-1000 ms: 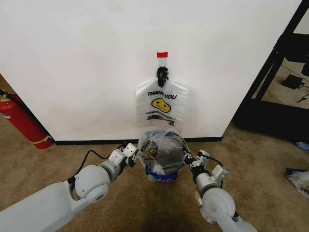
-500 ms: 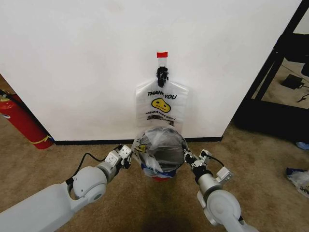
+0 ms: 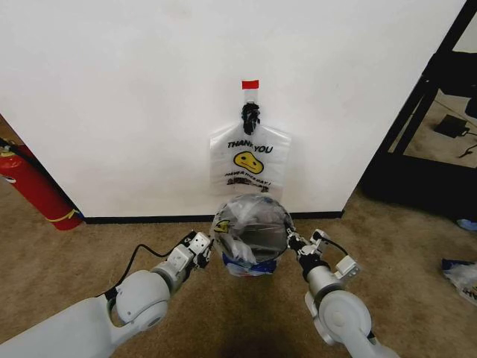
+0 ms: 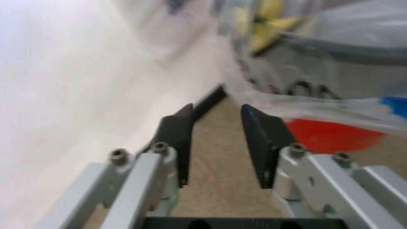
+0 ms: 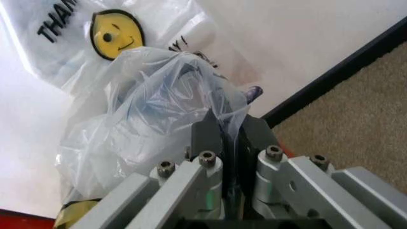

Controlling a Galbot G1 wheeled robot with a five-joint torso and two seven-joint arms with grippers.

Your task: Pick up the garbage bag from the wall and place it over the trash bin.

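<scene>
Two arms are reaching forward toward the wall, which is filling the upper part of the head view, white with a black baseboard where it meets the brown carpet. A flat smiley-print bag is hanging against the wall from the black hook, under a small red tape strip. Below it, the trash bin is standing on the carpet close to the baseboard, its red base peeking out under plastic. The garbage bag is sitting draped over the bin's mouth, crumpled and translucent, blue patches showing low on its near side. The right gripper is touching the bag's right edge; in the right wrist view its fingers are pinching a fold of the plastic, clenched on it. The left gripper is sitting just beside the bag's left edge; in the blurred left wrist view its fingers are standing apart, apparently with nothing between them.
</scene>
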